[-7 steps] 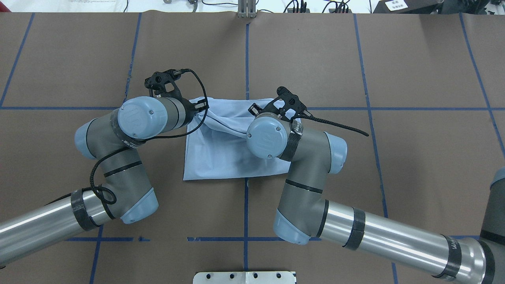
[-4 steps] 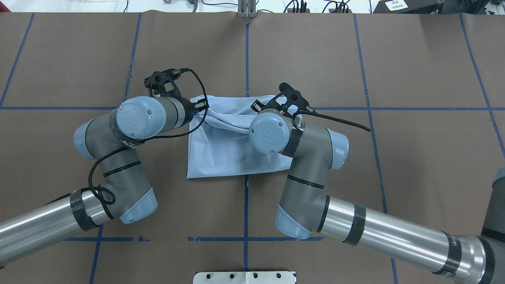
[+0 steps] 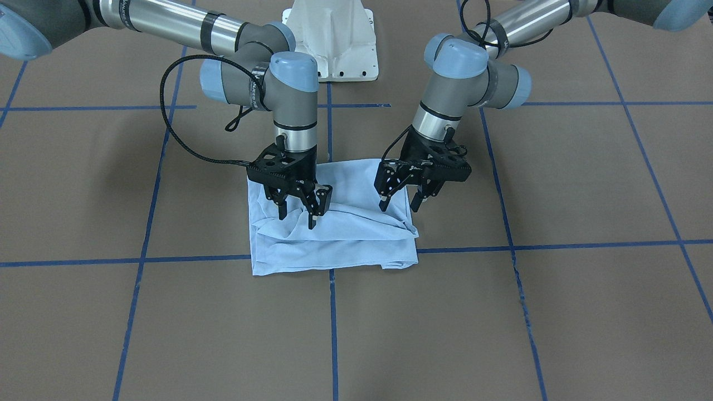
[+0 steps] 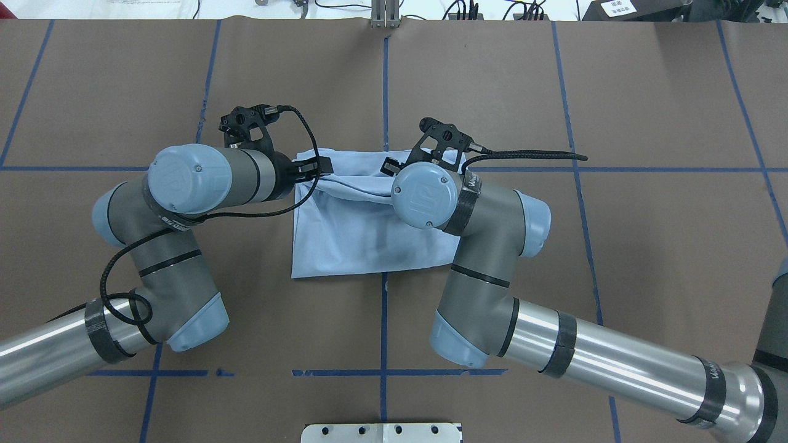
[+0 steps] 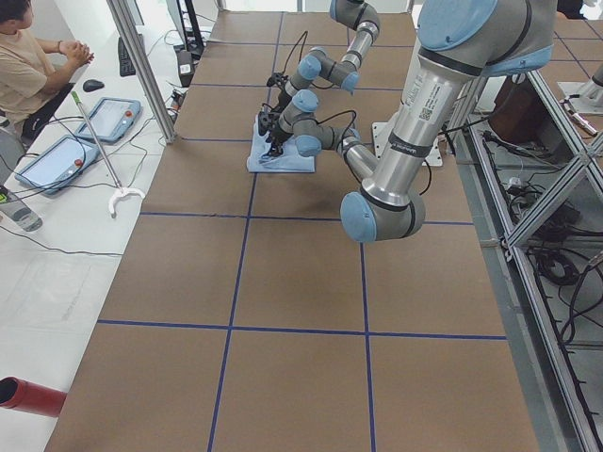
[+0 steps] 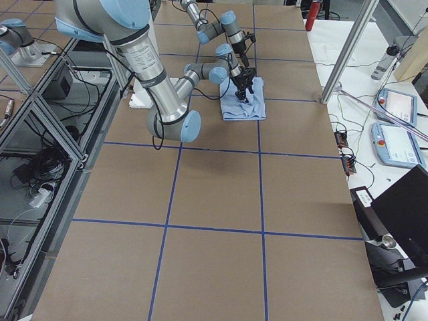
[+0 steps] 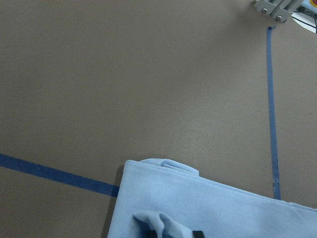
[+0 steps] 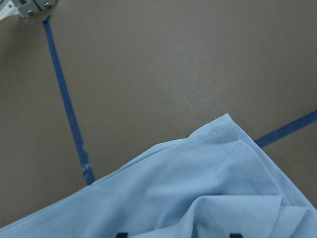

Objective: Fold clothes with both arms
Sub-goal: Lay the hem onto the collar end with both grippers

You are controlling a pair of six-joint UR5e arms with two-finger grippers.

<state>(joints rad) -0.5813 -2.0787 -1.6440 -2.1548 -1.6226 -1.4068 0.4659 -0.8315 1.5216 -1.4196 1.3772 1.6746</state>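
The light blue T-shirt [image 3: 334, 245] lies folded into a rough rectangle on the brown table, with loose ridges across its far part [image 4: 351, 240]. No print or collar shows. My left gripper [image 3: 399, 207] hangs just above the shirt's left far corner with its fingers apart; a small bunch of cloth [image 7: 161, 223] stands up by its fingertips. My right gripper [image 3: 298, 217] hangs over the shirt's right far part, fingers wide apart, with a raised fold [image 8: 218, 208] below them. In the overhead view the right wrist hides its fingers.
The white pedestal base [image 3: 334, 44] stands behind the shirt. A metal plate [image 4: 381, 432] sits at the table's near edge. Blue tape lines [image 3: 501, 245] cross the brown table. A seated operator [image 5: 28, 66] and tablets [image 5: 104, 118] are beyond the far side.
The shirt slid slightly away from the robot, then stopped. The left arm's elbow swung left while its gripper stayed at the corner. The right gripper moved a little farther from the robot.
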